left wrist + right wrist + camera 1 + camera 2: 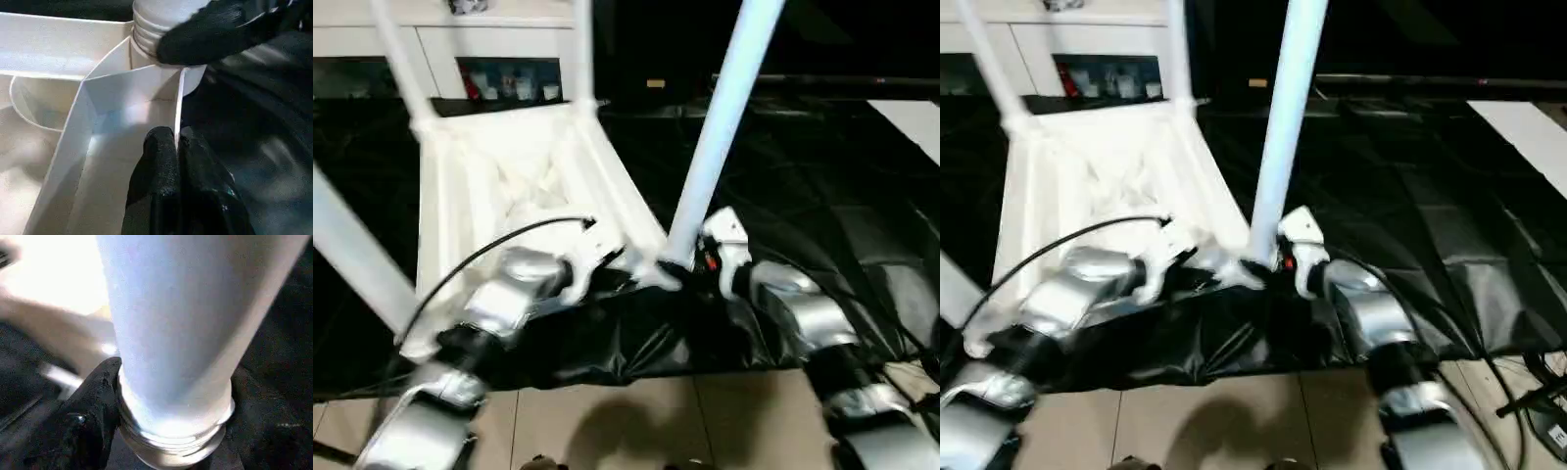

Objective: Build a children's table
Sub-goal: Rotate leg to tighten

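a black, wrinkled plastic sheet (822, 225) covers the work table ahead of me, with beige tiles (636, 421) showing at its near edge and a white cabinet with glass doors (499, 69) standing at the back. on the sheet lies the children's white plastic table, upside down: its rectangular top with the raised rim (509, 186) faces up toward me, ribs showing inside, and long tapered round white legs rise from the corners. two legs stand at the far corners (399, 59), another leg (342, 250) slants past on my left side, and the fourth white leg (720, 127) rises from the near corner socket (190, 81) between my two arms.

my left pincer (176, 147) is closed tight, its two black fingers (159, 161) pressed together on the thin edge of the tabletop's rim, just beside that near corner socket. the rim wall runs between the pads, so i am pinching the tabletop there. my silver left forearm (509, 294) reaches in over the sheet's edge, with a black cable (480, 255) arching above it.

my right pincer (690, 269) sits at the base of the fourth leg, right where the threaded end (171, 440) meets the socket. one black finger (90, 406) lies against the side of the leg just above the threads, touching it; the other finger shows on the opposite side of the leg. the jaws stand wide around the leg's foot, but i cannot tell whether they are truly gripping it.
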`<state>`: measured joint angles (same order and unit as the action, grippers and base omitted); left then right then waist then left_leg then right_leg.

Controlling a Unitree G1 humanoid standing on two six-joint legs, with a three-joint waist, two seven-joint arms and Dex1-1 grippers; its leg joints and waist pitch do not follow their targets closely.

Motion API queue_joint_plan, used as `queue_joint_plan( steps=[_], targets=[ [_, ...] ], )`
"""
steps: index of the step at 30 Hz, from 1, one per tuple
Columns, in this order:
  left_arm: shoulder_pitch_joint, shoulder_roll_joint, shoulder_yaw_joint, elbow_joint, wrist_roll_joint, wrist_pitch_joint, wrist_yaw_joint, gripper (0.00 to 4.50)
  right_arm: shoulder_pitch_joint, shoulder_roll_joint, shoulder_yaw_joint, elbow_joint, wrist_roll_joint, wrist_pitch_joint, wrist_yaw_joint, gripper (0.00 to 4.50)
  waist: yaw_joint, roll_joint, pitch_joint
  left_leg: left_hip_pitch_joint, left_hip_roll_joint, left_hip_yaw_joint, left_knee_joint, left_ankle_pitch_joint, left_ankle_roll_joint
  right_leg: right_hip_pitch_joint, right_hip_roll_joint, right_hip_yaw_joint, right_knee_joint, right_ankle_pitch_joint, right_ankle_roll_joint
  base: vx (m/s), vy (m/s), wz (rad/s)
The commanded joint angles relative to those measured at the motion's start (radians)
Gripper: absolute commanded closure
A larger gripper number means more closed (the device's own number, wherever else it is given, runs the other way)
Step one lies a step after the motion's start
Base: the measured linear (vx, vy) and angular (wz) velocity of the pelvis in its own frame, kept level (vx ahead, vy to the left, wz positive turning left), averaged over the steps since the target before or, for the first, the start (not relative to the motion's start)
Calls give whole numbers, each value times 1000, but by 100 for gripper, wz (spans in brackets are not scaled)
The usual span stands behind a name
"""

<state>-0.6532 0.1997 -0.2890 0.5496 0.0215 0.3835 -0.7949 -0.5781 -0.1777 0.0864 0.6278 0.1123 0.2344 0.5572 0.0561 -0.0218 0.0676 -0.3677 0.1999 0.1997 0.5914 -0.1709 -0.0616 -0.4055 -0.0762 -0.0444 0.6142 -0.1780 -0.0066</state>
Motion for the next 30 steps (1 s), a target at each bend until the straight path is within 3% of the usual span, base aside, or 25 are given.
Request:
queue_joint_plan(
  steps=[1, 6, 9, 12, 17, 18, 19, 22, 27, 30],
  targets=[
    [-20, -65, 35, 29, -14, -19, 106, 450, -18, 58, 26, 35, -10, -2, -62, 174, 10, -12, -73, 10, 24, -16, -66, -177, 18, 44, -60, 37, -75, -223, -204, 0, 0, 0],
    [-20, -96, 13, 16, -10, -32, 97, 450, -37, 107, 25, 50, 0, -6, -77, 174, 15, -14, -75, 5, 21, -14, -64, -140, 49, 51, -61, 36, -69, -148, -221, 0, 0, 0],
    [-3, -75, -1, -10, -10, -50, 48, 450, -23, 94, 23, 13, -2, -18, -38, 105, 15, -12, -72, 6, 24, -15, -66, -161, 46, 51, -62, 35, -73, -182, -215, 0, 0, 0],
    [20, -38, -10, -35, -16, -81, -15, 450, -20, 61, 5, -8, 11, -17, -6, 99, 14, -12, -71, 7, 25, -16, -68, -174, 44, 49, -63, 35, -75, -198, -210, 0, 0, 0],
    [53, 16, -11, -71, -37, -117, -106, 450, -6, -19, 29, -46, 14, -36, 133, 55, 19, -9, -71, 9, 29, -16, -68, -186, 43, 49, -63, 35, -72, -194, -215, 0, 0, 0],
    [61, 28, -11, -80, -44, -123, -129, 450, 0, -38, 39, -54, 14, -45, 176, 55, 18, -9, -70, 9, 29, -15, -69, -189, 44, 46, -62, 37, -73, -193, -215, 0, 0, 0],
    [85, 61, -5, -108, -69, -127, -197, 450, 38, -115, 84, -104, 12, -70, 335, 55, 22, -13, -70, 10, 30, -15, -69, -201, 43, 48, -63, 35, -73, -205, -212, 0, 0, 0],
    [103, 90, 5, -124, -96, -143, -262, 450, 75, -186, 110, -158, 30, -76, 477, 55, 37, -13, -69, 13, 33, -13, -68, -196, 59, 44, -63, 39, -73, -200, -210, 0, 0, 0],
    [114, 128, 5, -133, -112, -164, -338, 450, 99, -247, 132, -194, 49, -65, 589, 55, 40, -16, -67, 13, 33, -15, -70, -219, 46, 43, -65, 38, -78, -271, -201, 0, 0, 0],
    [121, 160, -3, -142, -123, -168, -401, 450, 104, -273, 141, -200, 54, -64, 633, 71, 42, -15, -69, 12, 33, -15, -69, -204, 50, 42, -64, 38, -74, -251, -202, 0, 0, 0]
  ],
)
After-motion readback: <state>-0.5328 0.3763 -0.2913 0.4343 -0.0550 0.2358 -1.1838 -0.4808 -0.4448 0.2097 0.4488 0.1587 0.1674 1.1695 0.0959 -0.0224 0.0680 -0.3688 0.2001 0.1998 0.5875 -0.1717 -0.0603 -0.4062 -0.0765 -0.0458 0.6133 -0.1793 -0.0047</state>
